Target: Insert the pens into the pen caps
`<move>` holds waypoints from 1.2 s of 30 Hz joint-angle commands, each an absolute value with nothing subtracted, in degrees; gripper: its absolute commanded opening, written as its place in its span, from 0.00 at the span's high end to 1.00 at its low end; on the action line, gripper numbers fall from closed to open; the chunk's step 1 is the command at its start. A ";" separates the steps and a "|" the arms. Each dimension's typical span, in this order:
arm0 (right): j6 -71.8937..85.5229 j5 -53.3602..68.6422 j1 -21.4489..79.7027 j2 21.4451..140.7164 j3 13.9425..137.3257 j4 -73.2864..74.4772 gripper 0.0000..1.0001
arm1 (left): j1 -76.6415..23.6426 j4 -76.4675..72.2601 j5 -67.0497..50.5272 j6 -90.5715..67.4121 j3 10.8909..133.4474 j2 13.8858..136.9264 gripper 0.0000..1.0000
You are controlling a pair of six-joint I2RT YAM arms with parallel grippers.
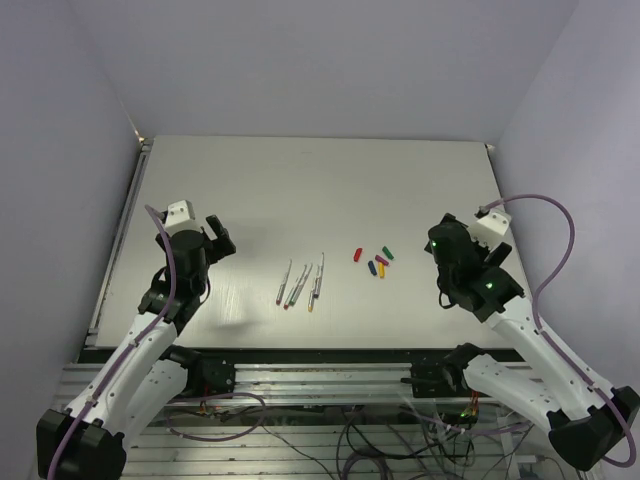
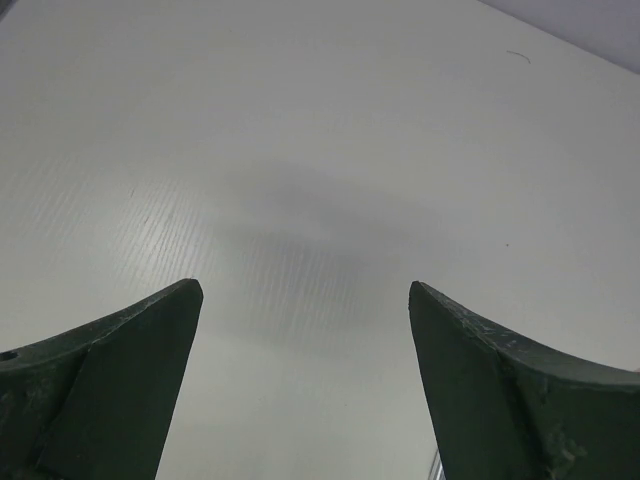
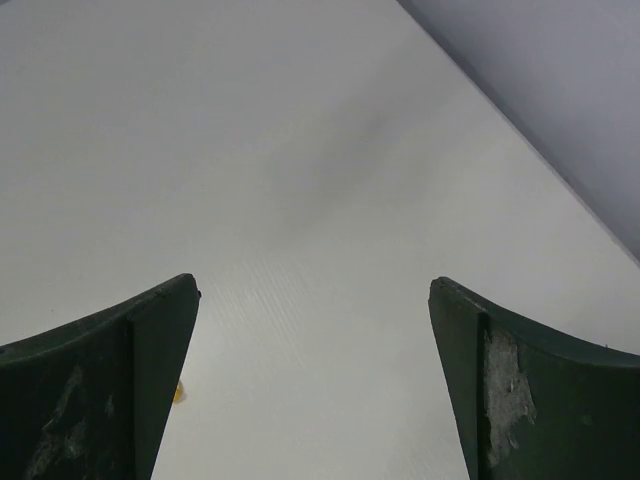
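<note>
Left gripper [image 2: 305, 290]: released, jaws spread wide over bare counter [image 1: 320, 180]. I hold it above the left side, well apart from the pens.
Right gripper [image 3: 315, 282]: released as well, jaws wide apart. It hangs over the right side, just right of the caps.
Yellow cap [image 3: 178, 392]: a small speck at the edge of my right gripper's left jaw in the right wrist view.
Pens [image 1: 300, 283]: a loose bunch lying flat on the counter between my two arms, pointing roughly away from me, coloured tips at the near ends, all uncapped.
Caps [image 1: 378, 262]: a small cluster to the right of the pens, not touching them. The red cap [image 1: 357, 254] lies a little apart on the left, and green, magenta, blue and yellow huddle together.
</note>
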State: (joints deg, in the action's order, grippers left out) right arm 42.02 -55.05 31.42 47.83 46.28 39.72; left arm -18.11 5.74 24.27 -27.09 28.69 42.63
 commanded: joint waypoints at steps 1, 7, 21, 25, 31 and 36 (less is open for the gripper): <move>42.81 -57.43 31.77 47.90 47.53 40.70 0.00 | -18.54 5.27 24.81 -27.67 30.15 42.51 0.04; 42.41 -57.46 31.73 48.03 47.92 40.74 0.00 | -18.54 5.14 24.87 -27.57 30.09 42.78 0.04; 57.94 -61.80 31.73 41.12 47.39 46.75 0.00 | -20.72 3.52 20.95 -24.16 31.52 44.54 0.04; 49.40 -61.50 31.77 32.74 41.38 33.73 0.00 | -28.49 2.14 25.82 -23.28 32.01 46.23 0.04; 39.32 -60.31 31.73 35.51 40.82 26.61 0.00 | -34.77 0.91 26.91 -23.96 33.46 51.09 0.04; 39.49 -61.66 31.73 48.84 46.65 29.60 0.00 | -34.80 1.68 24.79 -24.14 33.03 51.24 0.04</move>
